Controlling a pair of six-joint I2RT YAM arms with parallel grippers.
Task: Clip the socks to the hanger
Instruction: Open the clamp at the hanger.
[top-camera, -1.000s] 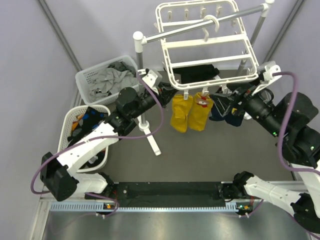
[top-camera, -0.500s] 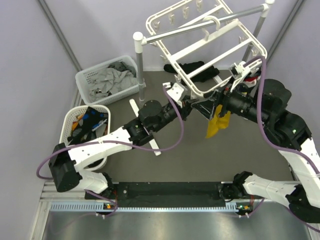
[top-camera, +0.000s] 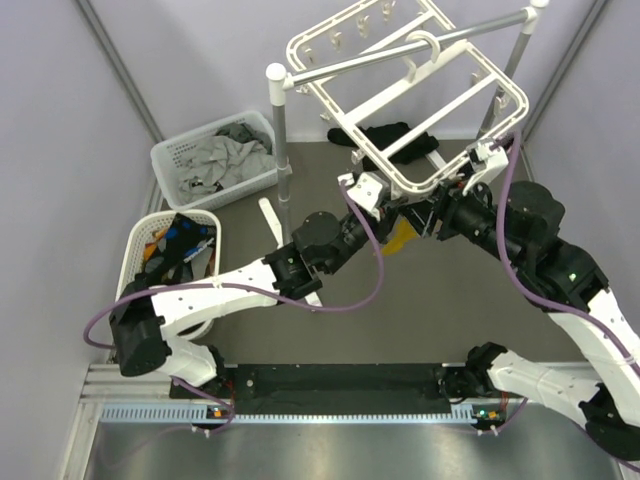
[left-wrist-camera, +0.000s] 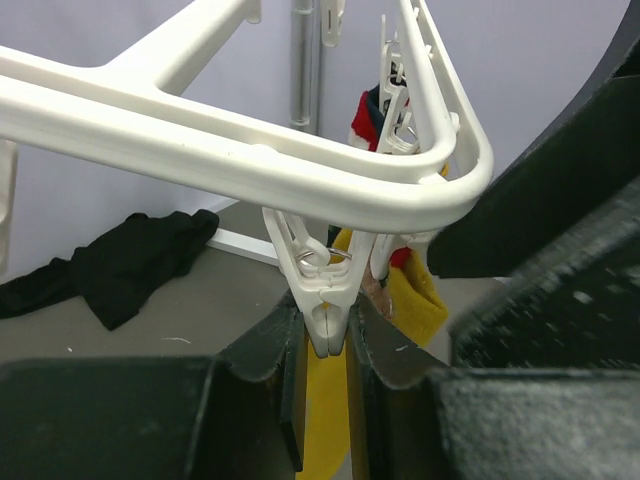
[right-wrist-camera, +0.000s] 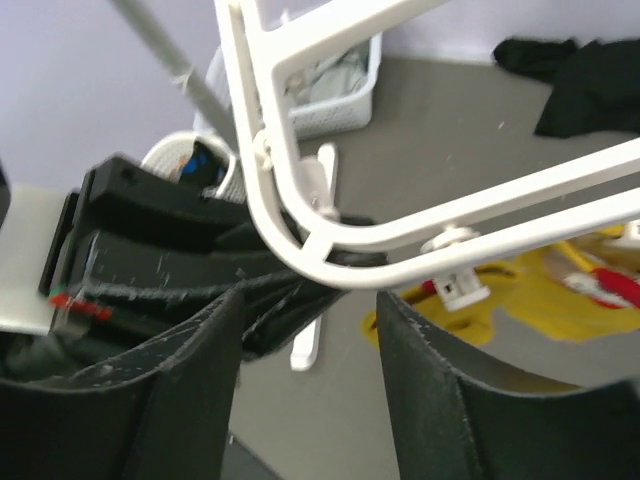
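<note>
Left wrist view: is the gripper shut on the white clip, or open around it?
Shut on it: both fingers of the left gripper press the sides of the clip under the hanger corner.

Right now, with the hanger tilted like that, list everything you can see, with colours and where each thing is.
hanger: one, white, tilted, hooked on the rack's pole
clip: one, white, under the hanger's corner; more along the frame
yellow sock: at least one, hanging below that clip
rack: one, grey with white feet, behind the hanger
black garment: one, on the floor
square basket: one, white, far left, holding grey cloths
round basket: one, white, near left, holding multicoloured socks
left hand: black, shut on the clip
right hand: black, open, at the hanger's rim
</note>
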